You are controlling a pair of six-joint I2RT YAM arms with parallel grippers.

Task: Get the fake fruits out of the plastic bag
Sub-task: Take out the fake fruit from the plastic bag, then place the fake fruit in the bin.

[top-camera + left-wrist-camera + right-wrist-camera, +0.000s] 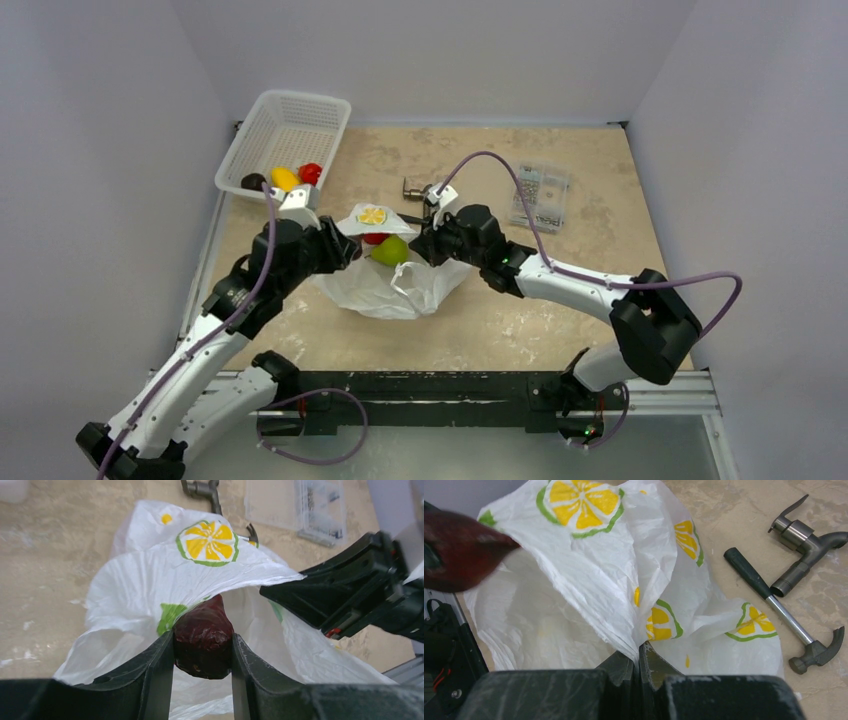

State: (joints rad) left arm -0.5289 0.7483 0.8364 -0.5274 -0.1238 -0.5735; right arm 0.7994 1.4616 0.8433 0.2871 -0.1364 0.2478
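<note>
The plastic bag [385,290] lies crumpled mid-table, white with lemon-slice prints, its mouth lifted. My left gripper [202,645] is shut on a dark red fake fruit [202,625] at the bag's mouth, just under the raised flap. From the right wrist this fruit [459,555] shows blurred at the upper left. A green fruit [390,250] sits in the opening beside it. My right gripper [638,650] is shut on a gathered fold of the bag [589,575], holding it up. Three fruits lie in the white basket: dark brown [252,181], yellow [284,178], red [310,172].
The white mesh basket [300,110] stands at the back left. Behind the bag lie a small black-handled hammer [769,597] and a grey metal tap fitting [804,537]. A clear flat parts box [540,195] sits at the back right.
</note>
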